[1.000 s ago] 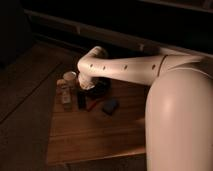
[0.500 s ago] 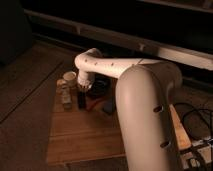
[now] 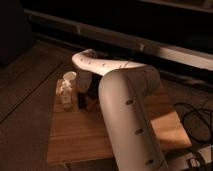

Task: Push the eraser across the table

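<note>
Since the eraser (image 3: pixel 79 101), which I take to be the slim dark block left of centre, sits in the far-left part of the desk (image 3: pixel 75 137), I judge the push to be near its start and not its end. It lies just right of the pale jars (image 3: pixel 66 92), close under my wrist (image 3: pixel 83 80), and I cannot say whether it touches either jar. A broad stretch of bare planks runs from it toward the bottom of the frame, so nearly all of the crossing looks undone. What is left, as I read it, is to get firm contact against the eraser's side and slide it over the wood, away from the jars.

My arm (image 3: pixel 127 120) fills the foreground. Its thick link rises from the bottom edge, right of centre, and bends at about the middle of the frame. From there the forearm (image 3: pixel 102 64) runs up and to the left, and the wrist turns downward over the desk's far-left part. This bulk hides the middle of the desk, so I cannot say what lies behind it.

My gripper (image 3: pixel 83 94) hangs low below the wrist, just beside the eraser and near the jars. It is pale against a dark patch, and I cannot tell whether it is released or clenched, nor whether it is already pressing on the eraser. Dark cables (image 3: pixel 192 116) trail off the desk's right side, well apart from all this.
</note>
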Motion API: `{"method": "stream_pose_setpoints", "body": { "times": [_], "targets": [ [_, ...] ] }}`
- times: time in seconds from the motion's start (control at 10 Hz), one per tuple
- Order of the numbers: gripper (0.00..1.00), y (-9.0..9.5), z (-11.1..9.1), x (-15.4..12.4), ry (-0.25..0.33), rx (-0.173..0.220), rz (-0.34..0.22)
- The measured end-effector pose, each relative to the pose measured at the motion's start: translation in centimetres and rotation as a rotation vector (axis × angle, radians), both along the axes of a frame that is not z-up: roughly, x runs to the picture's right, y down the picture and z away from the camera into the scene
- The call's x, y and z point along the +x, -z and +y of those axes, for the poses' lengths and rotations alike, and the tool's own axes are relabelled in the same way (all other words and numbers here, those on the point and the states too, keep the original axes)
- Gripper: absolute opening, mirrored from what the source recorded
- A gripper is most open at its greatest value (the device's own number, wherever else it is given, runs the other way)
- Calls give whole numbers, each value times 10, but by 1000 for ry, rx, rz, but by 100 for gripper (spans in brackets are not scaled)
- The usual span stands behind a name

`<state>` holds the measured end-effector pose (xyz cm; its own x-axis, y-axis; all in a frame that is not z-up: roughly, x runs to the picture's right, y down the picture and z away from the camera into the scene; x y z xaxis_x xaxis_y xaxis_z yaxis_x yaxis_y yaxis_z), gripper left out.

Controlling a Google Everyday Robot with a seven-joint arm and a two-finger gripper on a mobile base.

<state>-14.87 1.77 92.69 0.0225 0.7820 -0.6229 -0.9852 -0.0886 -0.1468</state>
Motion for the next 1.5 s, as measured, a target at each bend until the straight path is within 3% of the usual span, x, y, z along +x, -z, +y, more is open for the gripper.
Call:
{"method": "stream_pose_setpoints", "body": {
  "times": [0.4, 0.9, 1.2, 1.5],
  "targets": [
    [0, -16, 5, -19, 22, -28, -23],
    [0, -29, 18, -17, 22, -69, -12],
    [0, -29, 26, -24, -8, -91, -15],
    [0, -26, 27, -26, -28, -86, -18]
  ]
}}
